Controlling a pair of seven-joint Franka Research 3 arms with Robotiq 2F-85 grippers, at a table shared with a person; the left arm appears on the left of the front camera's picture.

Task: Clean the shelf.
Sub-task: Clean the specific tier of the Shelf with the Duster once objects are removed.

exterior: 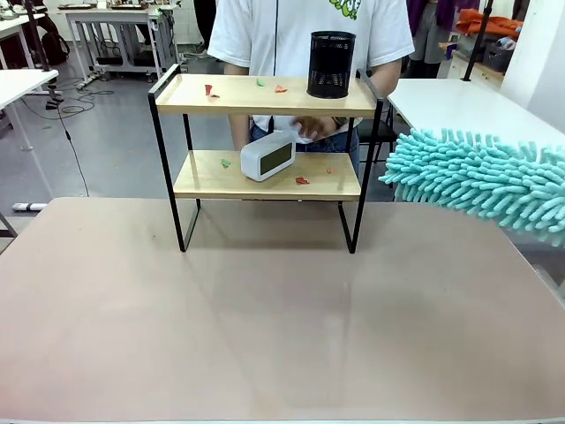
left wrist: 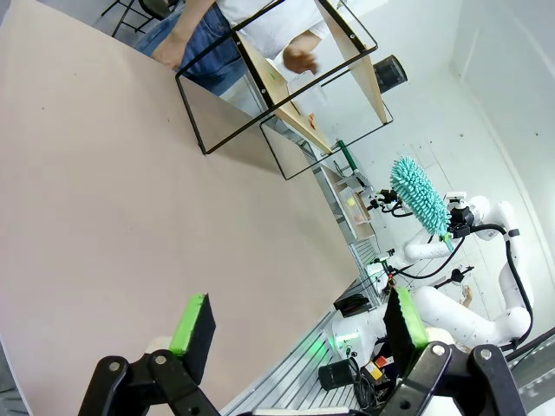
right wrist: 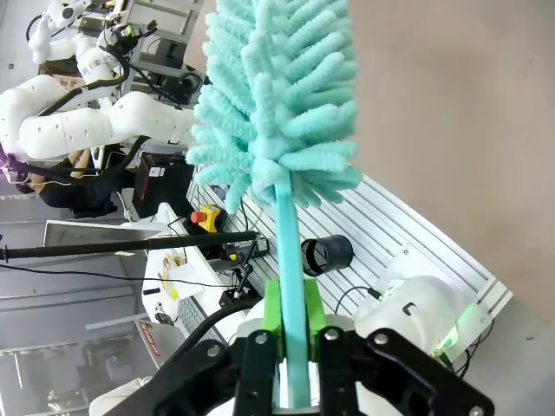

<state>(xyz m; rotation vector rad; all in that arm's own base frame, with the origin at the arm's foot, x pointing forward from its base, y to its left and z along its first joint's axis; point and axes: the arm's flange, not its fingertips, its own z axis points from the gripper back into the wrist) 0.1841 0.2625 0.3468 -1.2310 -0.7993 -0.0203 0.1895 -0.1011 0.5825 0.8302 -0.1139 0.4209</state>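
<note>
Currently the shelf (exterior: 238, 97) stands at the far middle of the table (exterior: 265, 336), just in front of the person, whose hand (exterior: 311, 128) sits behind it between the two boards. Right gripper (right wrist: 293, 319) is clamped on the thin handle of a fluffy teal duster (exterior: 481, 181), head aimed toward the shelf's right end and apart from it; judged a ready pose for sweeping the boards. Left gripper (left wrist: 299, 322) hangs over the near table, fingers wide, nothing between them, likely parked out of the way. Only container: a black mesh cup (exterior: 331, 64) on the top board, right end; contents cannot be told. Small red and green scraps (exterior: 210, 90) lie on both boards; a white clock (exterior: 267, 156) leans on the lower one
</note>
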